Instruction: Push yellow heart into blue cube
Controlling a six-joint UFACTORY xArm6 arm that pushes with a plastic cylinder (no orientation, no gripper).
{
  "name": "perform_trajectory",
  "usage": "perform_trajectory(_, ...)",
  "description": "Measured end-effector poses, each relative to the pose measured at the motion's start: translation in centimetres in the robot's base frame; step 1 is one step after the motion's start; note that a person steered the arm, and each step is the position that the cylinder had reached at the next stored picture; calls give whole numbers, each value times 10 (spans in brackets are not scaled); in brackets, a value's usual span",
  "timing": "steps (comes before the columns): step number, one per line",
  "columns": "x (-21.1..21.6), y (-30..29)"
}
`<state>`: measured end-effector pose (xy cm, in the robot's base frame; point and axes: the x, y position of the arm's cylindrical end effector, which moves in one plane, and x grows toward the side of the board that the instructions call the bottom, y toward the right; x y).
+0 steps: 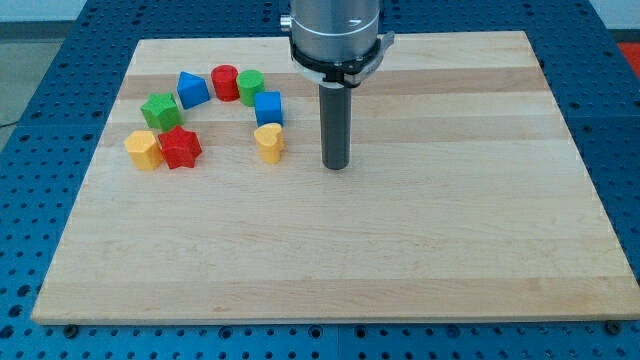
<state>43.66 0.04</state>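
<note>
The yellow heart lies on the wooden board, just below the blue cube, with a small gap between them or barely touching. My tip rests on the board to the right of the yellow heart, a short gap away, and slightly lower in the view than the heart.
To the left lie a green cylinder, a red cylinder, a blue wedge-like block, a green star, a red star and a yellow block. The board's edge borders a blue pegboard.
</note>
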Motion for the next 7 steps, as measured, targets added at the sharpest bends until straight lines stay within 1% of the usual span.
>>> perform_trajectory(2,-4,-43)
perform_trajectory(5,-15,-81)
perform_trajectory(6,-4,-81)
perform_trajectory(7,21,-101)
